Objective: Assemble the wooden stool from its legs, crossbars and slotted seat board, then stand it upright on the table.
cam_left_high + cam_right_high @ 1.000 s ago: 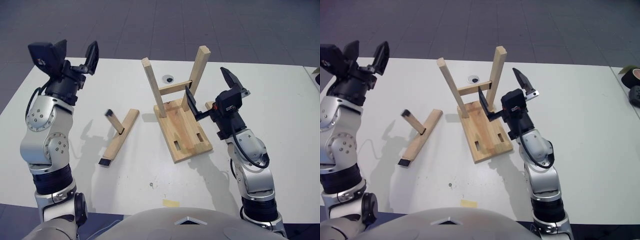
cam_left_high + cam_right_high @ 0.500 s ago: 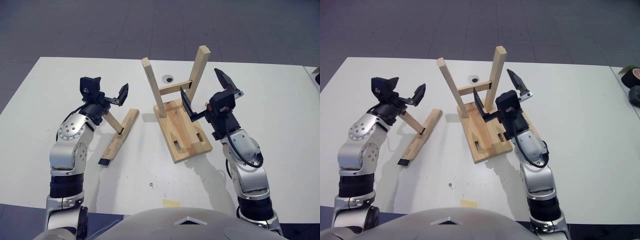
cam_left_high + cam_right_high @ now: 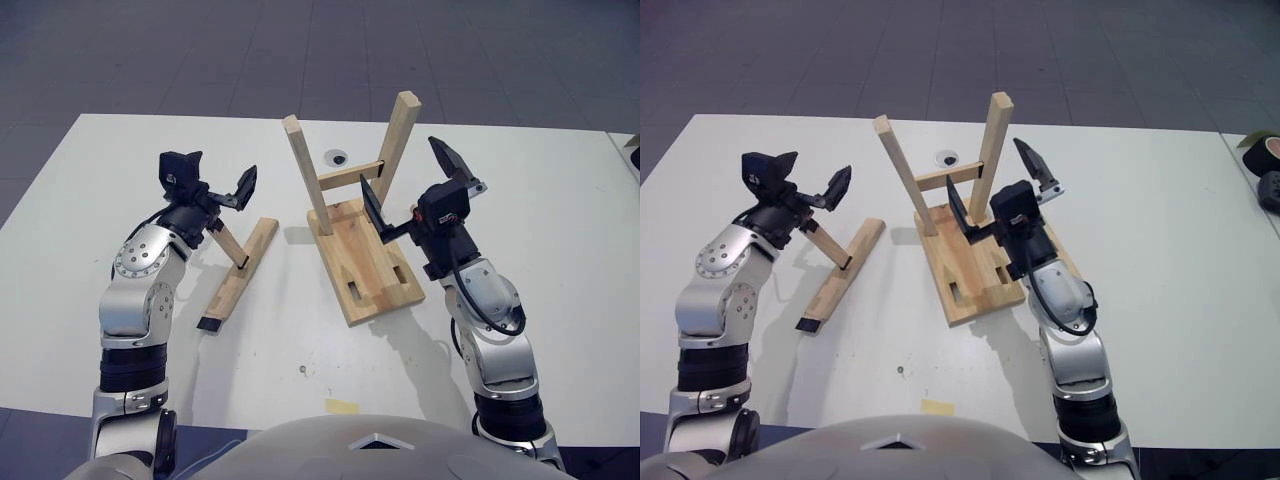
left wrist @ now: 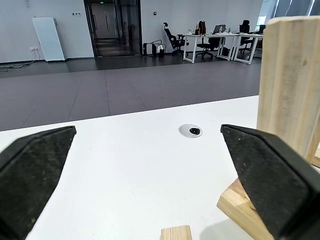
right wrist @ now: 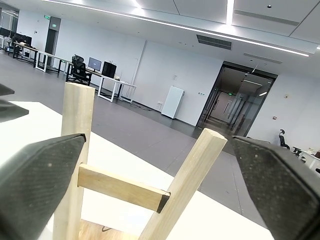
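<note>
The slotted seat board [image 3: 372, 272] lies flat mid-table with two legs [image 3: 305, 172] rising from it, joined by a crossbar [image 3: 350, 176]. A loose leg [image 3: 238, 278] lies to its left, and a short crossbar stub [image 3: 228, 243] slants up from it. My left gripper [image 3: 213, 183] is open just over the stub's end [image 4: 176, 233], not touching it. My right gripper [image 3: 410, 187] is open beside the stool's right leg [image 5: 180, 190], above the board's right edge, holding nothing.
A round cable grommet [image 3: 338, 156] is set in the table behind the stool. A bit of tape [image 3: 340, 406] lies near the front edge. Dark objects [image 3: 1268, 170] sit off the far right corner. White table surface spreads on both sides.
My left arm came down from high at the far left to the loose leg's stub, then held still. The right gripper shifted slightly toward the stool's right leg.
</note>
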